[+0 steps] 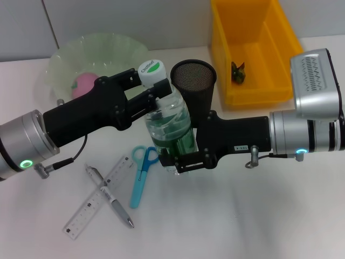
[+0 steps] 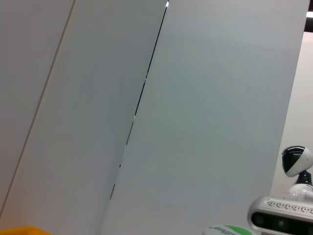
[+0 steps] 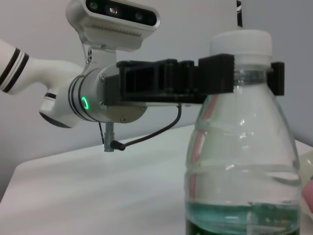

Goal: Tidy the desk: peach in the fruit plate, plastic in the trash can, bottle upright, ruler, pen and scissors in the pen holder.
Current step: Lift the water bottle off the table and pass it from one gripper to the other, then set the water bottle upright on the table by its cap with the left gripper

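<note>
A clear bottle [image 1: 170,121] with a green label and a white cap stands upright at the desk's middle. My left gripper [image 1: 153,94] is shut on its neck just under the cap, its black fingers [image 3: 215,73] on both sides of the bottle [image 3: 242,161]. Lower down, my right gripper [image 1: 180,154] is shut on the bottle's base. The pink peach [image 1: 83,83] lies in the pale green fruit plate [image 1: 108,46]. A dark crumpled piece of plastic [image 1: 238,73] sits in the yellow trash can [image 1: 253,48]. The ruler [image 1: 97,197], pen [image 1: 110,195] and blue scissors [image 1: 141,174] lie on the desk in front.
The black mesh pen holder [image 1: 193,78] stands directly behind the bottle, beside the trash can. The pen lies crossed over the ruler. White desk surface extends to the front right. The left wrist view shows mostly wall, with the bottle cap [image 2: 230,230] at its edge.
</note>
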### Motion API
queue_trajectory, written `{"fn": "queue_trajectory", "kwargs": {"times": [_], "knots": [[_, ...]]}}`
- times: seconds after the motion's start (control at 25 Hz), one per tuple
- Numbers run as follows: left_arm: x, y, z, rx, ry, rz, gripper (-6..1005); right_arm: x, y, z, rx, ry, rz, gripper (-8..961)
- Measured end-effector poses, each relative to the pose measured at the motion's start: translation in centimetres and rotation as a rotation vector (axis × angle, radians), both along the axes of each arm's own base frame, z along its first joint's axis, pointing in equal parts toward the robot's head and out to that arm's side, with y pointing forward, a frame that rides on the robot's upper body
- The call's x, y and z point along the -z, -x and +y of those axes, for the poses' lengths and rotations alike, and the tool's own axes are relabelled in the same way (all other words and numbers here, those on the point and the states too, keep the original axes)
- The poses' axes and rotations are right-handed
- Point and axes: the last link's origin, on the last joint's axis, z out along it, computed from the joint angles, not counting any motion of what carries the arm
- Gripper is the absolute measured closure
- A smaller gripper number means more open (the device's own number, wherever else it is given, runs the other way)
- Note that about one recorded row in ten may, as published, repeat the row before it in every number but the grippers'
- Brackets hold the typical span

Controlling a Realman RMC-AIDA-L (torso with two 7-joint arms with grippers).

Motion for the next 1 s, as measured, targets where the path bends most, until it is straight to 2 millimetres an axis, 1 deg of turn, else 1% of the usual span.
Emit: {"fn": "queue_trajectory", "kwargs": {"times": [0.4,1.0], "knots": [[0.0,0.2,0.2,-0.014,-0.008,0.010,549,-0.7,0.1,0.0,0.005,-0.006,0.000,137],[0.0,0.5,0.2,-0.029,-0.012,0.018,549,-1.9,-0.4,-0.7,0.019,-0.003,0.010,137]]}}
